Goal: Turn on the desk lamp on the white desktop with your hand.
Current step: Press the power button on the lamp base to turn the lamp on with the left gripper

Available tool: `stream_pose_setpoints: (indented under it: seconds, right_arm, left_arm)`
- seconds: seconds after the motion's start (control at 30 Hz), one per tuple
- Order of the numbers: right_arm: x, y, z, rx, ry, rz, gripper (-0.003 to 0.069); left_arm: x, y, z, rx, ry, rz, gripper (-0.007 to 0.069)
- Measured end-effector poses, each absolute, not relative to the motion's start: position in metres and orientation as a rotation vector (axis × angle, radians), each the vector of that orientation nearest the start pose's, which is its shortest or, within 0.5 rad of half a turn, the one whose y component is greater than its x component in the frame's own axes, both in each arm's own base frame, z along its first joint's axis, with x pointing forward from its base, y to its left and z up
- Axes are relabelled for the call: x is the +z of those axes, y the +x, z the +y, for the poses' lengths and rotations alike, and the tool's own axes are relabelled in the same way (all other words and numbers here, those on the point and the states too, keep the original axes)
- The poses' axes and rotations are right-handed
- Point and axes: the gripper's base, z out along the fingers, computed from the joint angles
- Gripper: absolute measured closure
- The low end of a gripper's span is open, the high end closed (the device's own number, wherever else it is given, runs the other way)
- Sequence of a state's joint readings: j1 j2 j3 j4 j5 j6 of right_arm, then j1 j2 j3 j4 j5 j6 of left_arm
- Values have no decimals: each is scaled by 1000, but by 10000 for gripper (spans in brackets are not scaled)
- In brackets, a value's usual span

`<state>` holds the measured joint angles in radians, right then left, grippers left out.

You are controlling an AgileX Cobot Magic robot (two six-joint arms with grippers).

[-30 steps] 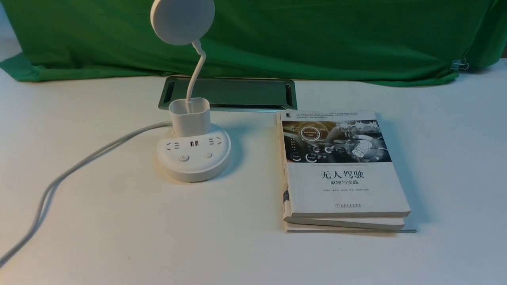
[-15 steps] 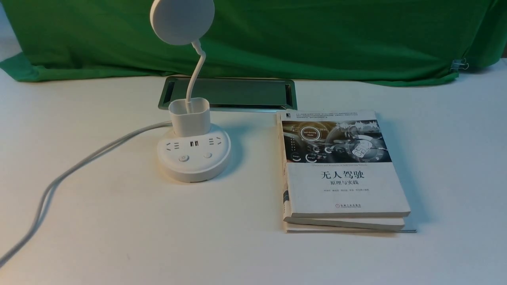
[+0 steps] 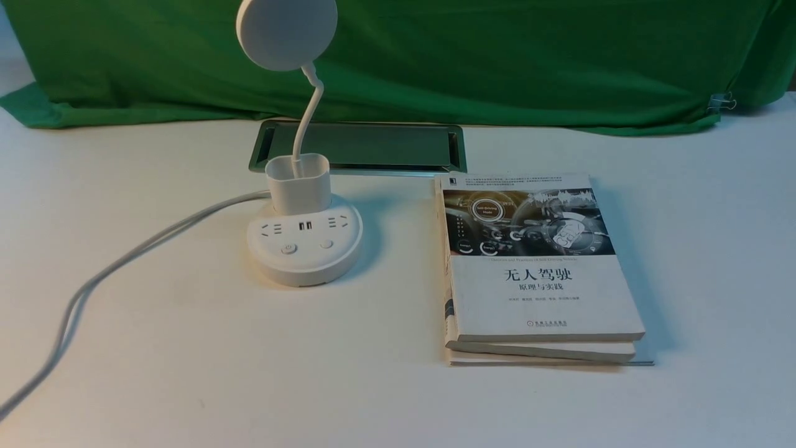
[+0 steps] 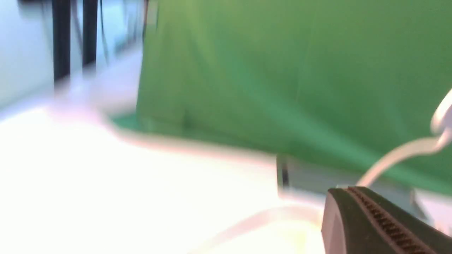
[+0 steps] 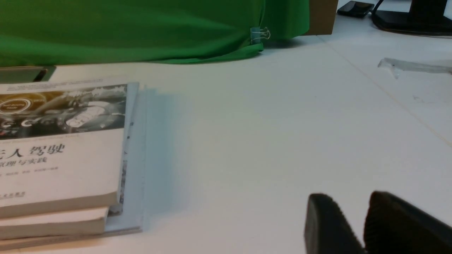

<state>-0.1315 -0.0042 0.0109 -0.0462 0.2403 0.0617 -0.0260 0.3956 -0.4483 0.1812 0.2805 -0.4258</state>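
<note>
Jaws [image 5: 348,215] slightly parted in right wrist view, left jaws [image 4: 374,218] unclear, both unseen from front; books [image 3: 541,267], titled 无人驾驶, at lamp's [image 3: 301,242] four o'clock.

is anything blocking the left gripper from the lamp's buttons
Nothing visible stands above the buttons in the front view. The left gripper shows only in its wrist view, blurred around it, so its full path can't be confirmed.

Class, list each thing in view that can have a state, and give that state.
Desk lamp: upright; lit or not unclear
Books: closed, stacked flat
Grey cord: slack, curving
Green cloth: draped, creased
Binder clip: clamped on cloth
Left gripper: opening unclear
Right gripper: open
</note>
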Motion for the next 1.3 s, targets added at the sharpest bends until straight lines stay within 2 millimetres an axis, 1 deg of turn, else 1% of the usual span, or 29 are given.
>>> stream_pose_setpoints:
  seconds: [0.07,0.1,0.17,0.23,0.27,0.4,0.43,0.47,0.5,0.53,0.57,0.6,0.67,0.73,0.77,0.8,0.9,0.93,0.97,1.03,1.17,1.23,1.3]
  right_arm:
    - [188,55,-8,-94,136,1726,419]
    - [188,55,-8,-94,136,1726,419]
    - [188,55,-8,-94,136,1726,419]
    - [188,55,-8,-94,136,1726,419]
    - [188,55,-8,-94,136,1726,419]
    - [188,55,-8,-94,136,1726,419]
    - [188,55,-8,-94,136,1726,419]
    - [188,55,-8,-94,136,1726,419]
    - [188,55,-8,-94,136,1726,419]
    - [188,55,-8,-94,136,1726,419]
    - [188,55,-8,-94,136,1726,419]
    - [188,55,-8,-94,136,1726,419]
    - [188,55,-8,-94,136,1726,419]
    - [188,55,-8,-94,136,1726,419]
    - [188,55,-8,-94,136,1726,419]
    - [188,55,-8,-94,136,1726,419]
    - [188,55,-8,-94,136,1725,418]
    - [188,55,-8,-94,136,1725,418]
    - [188,55,-8,-94,136,1725,418]
    - [188,55,-8,-94,136,1725,418]
    - [188,55,-8,-94,136,1725,418]
    - [188,55,-8,-94,136,1725,418]
    - [188,55,-8,-94,136,1725,418]
  left_arm:
    - [306,98,1,-194,-252,1746,622]
    - [298,112,-3,-246,-269,1829,622]
    - [291,130,-12,-312,-245,1937,622]
    - [286,141,-17,-348,-215,2005,622]
    - [284,155,-27,-403,-151,2066,622]
    - [278,196,-54,-526,-3,2207,622]
    - [274,211,-64,-539,38,2244,622]
    - [271,215,-67,-542,49,2260,622]
    - [265,231,-81,-537,105,2285,622]
    - [261,241,-91,-527,149,2300,622]
    - [261,246,-95,-523,167,2299,622]
    - [255,262,-111,-502,230,2318,622]
    - [248,276,-124,-482,275,2342,622]
    - [236,297,-139,-442,321,2377,622]
    - [237,298,-140,-447,315,2372,622]
    - [230,313,-147,-419,337,2391,622]
    - [220,333,-156,-390,353,2408,622]
    - [215,338,-158,-384,357,2415,622]
    - [216,340,-158,-383,357,2412,622]
    - [207,352,-163,-359,377,2421,622]
    - [191,362,-166,-317,424,2442,622]
    - [182,364,-166,-294,452,2457,622]
    - [178,365,-166,-272,477,2457,622]
